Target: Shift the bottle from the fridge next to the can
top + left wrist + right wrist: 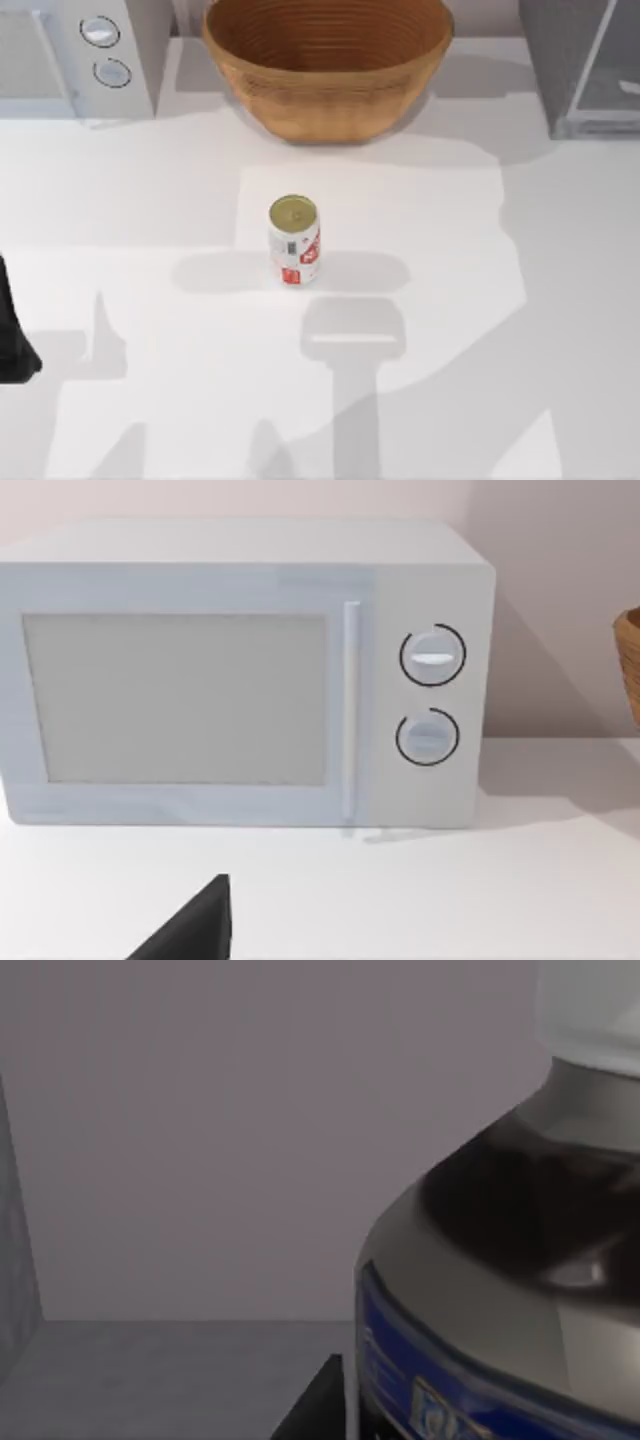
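Bottle (pixel 520 1260) upright inside fridge (pixel 180 1160), right against right gripper (pixel 325 1405); gripper's spread impossible to tell.

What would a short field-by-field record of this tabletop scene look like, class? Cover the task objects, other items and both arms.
can: can upright, mid-table
bottle: bottle close before the right wrist camera, inside a grey compartment
fridge: fridge at the far right
microwave: microwave at the far left, door closed
basket: wicker basket behind the can
left arm: left arm at the table's left edge
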